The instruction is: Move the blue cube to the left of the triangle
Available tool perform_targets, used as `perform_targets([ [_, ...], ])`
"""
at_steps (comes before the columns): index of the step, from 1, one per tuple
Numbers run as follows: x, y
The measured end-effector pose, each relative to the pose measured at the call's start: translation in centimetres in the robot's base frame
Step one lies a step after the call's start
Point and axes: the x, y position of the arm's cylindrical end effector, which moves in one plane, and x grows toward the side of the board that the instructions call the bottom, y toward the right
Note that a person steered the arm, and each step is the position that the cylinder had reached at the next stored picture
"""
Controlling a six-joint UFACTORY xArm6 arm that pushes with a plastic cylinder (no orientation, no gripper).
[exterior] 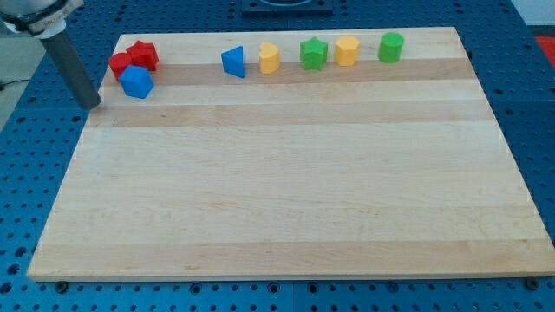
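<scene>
Along the worktop (pixel 286 191) top edge we see a row: at the view's left, two red blocks (pixel 133 61) touching the blue cube (pixel 137 82) just below them. Rightward follow the blue triangle (pixel 233 61), a yellow block (pixel 270 58), a green block (pixel 313 53), another yellow block (pixel 347 50) and a green cylinder (pixel 391 47). My tip (pixel 91 104) stands left of the cube, apart.

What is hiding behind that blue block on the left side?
Behind the blue cube, toward the view's top, sit two red blocks, partly covered by it. My tip stands apart, to its left.
</scene>
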Motion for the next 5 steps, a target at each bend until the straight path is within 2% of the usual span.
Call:
perform_targets([
  [2, -2.9, 2.0],
  [5, -1.2, 5.8],
])
